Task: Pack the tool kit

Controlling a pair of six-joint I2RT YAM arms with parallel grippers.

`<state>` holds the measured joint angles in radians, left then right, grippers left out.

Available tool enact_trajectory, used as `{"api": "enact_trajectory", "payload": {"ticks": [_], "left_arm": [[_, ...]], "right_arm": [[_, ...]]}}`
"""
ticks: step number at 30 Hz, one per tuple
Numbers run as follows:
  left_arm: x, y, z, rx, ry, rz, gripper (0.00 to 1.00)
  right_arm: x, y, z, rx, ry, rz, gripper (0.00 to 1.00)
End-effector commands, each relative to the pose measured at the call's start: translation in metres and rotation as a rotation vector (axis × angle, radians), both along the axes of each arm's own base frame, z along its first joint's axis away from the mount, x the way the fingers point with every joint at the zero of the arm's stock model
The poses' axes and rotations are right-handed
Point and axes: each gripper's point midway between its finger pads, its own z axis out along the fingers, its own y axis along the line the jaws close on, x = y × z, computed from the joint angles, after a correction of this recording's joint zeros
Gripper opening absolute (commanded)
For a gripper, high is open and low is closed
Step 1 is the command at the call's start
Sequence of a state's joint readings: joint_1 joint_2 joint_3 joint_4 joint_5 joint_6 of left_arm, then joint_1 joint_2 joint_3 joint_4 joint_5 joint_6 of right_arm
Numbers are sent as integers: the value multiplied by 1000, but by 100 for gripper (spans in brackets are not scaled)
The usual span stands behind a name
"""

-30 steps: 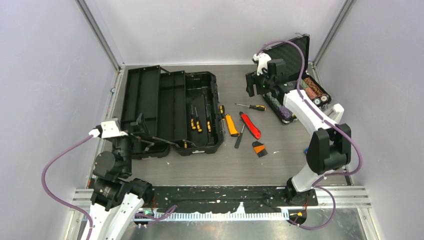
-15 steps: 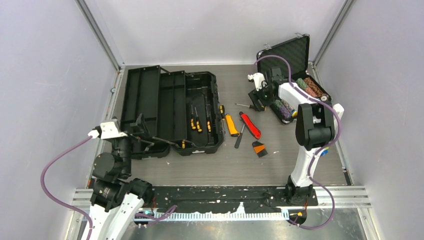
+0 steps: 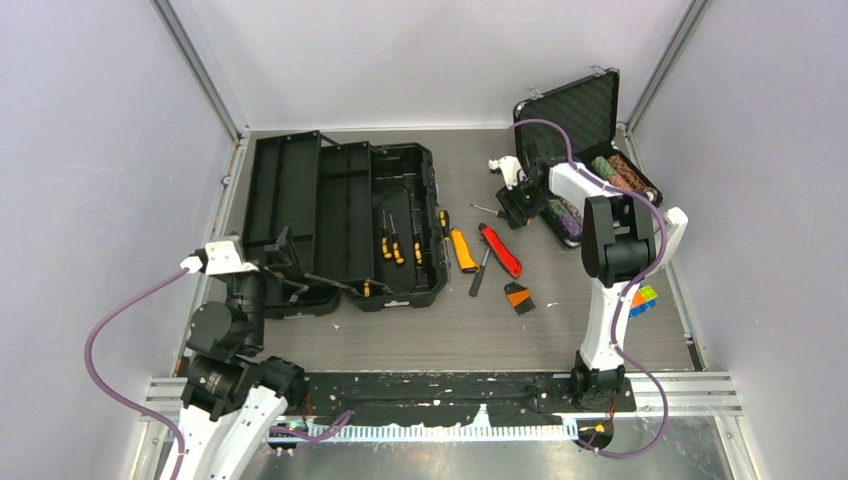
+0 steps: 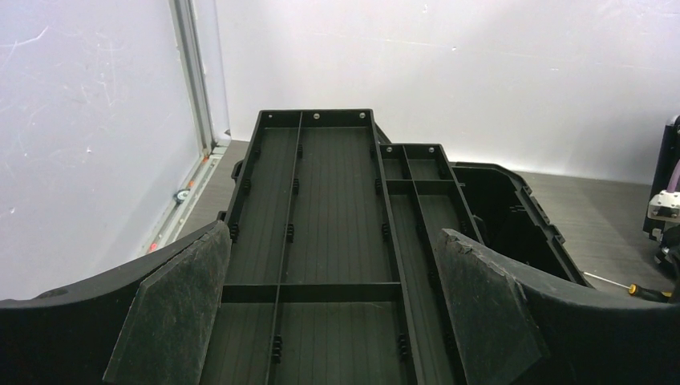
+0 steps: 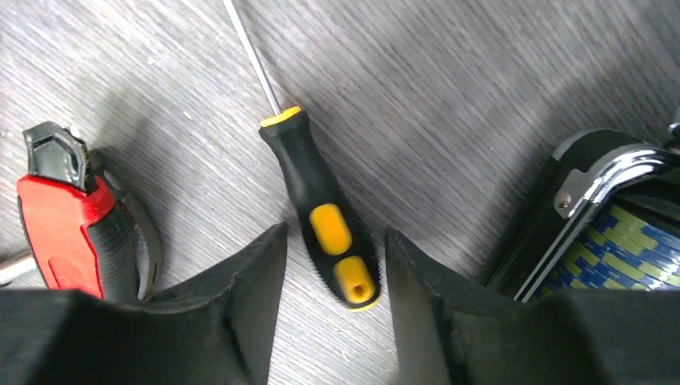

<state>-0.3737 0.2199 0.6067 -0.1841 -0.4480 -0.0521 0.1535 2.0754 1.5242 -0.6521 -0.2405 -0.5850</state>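
Right gripper [image 5: 333,241] lower, downturned — fingers [image 5: 248,297] astride screwdriver [image 5: 321,200], seemingly clear.

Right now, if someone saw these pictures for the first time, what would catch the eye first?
Most striking is the big black toolbox, lying wide open on the left half of the table with a few screwdrivers inside. Next comes the right gripper, down low with its open fingers either side of a black and yellow screwdriver, beside the open case of poker chips.
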Motion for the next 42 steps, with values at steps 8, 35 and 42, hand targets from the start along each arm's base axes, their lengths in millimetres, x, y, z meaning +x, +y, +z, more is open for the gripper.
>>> {"api": "enact_trajectory", "payload": {"ticks": [8,35,42], "left_arm": [[13,-7,-3,5,24,-7,99],[16,-8,-7,9,41,-9,99],[14,-8,-5,6,33,-9,99]], "right_arm": [[5,17,44,90,-100,-70,16],[-70,253,187,659,-141,-452,8],[-96,294,157,643,-85,-427,15]]}}
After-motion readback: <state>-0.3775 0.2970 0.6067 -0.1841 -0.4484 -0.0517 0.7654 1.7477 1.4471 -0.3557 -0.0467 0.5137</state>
